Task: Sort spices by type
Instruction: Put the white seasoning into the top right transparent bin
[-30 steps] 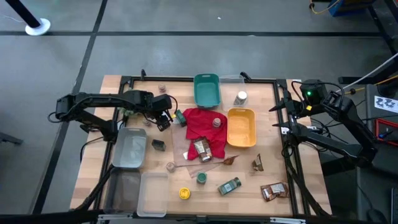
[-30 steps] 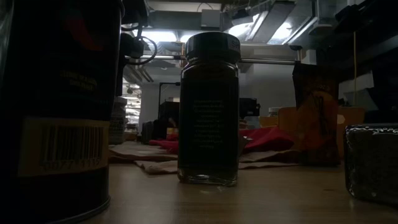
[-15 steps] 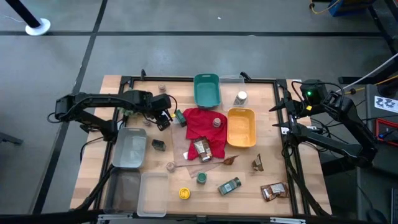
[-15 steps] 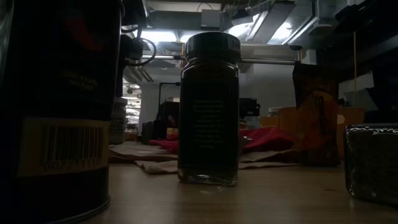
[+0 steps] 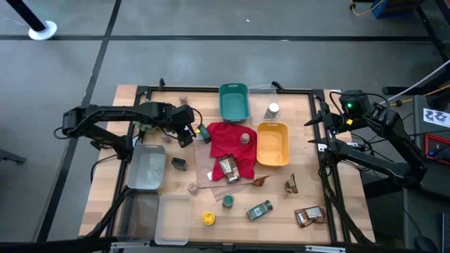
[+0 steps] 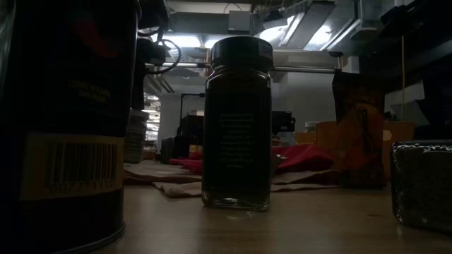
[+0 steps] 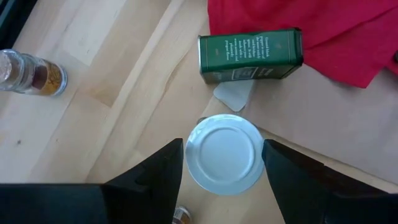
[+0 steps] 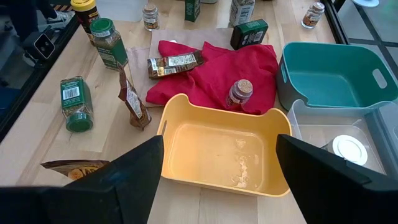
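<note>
Where your left gripper (image 7: 221, 163) hangs spread over the wood, its dark fingers (image 7: 160, 177) flank a white-lidded jar (image 7: 224, 154) without touching the smooth round lid. Above it in the left wrist view lies a rectangular green tin (image 7: 250, 54) with white print too small to read, its end on the soft red cloth (image 7: 323, 31). Your right gripper (image 8: 219, 163) waits wide open and empty to the right of the glossy yellow bin (image 8: 221, 151).

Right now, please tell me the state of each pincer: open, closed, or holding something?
Left pincer: open around the round white-lidded jar, not visibly gripping it.
Right pincer: open, holding nothing, to the right of the yellow plastic bin.
</note>
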`<state>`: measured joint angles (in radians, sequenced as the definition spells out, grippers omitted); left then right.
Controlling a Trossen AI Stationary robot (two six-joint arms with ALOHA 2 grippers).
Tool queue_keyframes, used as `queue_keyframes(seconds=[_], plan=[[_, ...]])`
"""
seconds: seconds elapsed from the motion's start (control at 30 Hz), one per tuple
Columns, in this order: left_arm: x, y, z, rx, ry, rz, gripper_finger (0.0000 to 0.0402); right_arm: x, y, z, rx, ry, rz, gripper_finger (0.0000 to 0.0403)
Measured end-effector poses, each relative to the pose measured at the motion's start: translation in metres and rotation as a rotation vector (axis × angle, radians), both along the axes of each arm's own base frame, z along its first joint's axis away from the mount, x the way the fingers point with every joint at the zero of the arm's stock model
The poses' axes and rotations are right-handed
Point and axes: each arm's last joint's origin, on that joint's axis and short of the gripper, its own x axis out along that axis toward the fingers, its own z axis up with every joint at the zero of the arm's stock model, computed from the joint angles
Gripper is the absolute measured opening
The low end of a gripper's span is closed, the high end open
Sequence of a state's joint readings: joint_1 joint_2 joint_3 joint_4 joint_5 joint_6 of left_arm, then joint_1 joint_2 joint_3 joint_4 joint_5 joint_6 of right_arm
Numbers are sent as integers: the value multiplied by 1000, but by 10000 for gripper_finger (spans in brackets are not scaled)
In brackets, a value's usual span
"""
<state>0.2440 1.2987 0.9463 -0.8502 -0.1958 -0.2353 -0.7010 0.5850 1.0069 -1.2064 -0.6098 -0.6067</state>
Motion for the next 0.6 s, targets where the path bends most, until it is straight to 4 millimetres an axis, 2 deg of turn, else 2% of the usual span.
queue_keyframes(seconds=[0.33, 0.6], plan=[[0, 0, 0, -10, -6, 24, 250, 0, 0, 0, 0, 0, 0, 310], [-1, -1, 0, -62, -35, 135, 256, 0, 0, 0, 29, 3, -20, 310]])
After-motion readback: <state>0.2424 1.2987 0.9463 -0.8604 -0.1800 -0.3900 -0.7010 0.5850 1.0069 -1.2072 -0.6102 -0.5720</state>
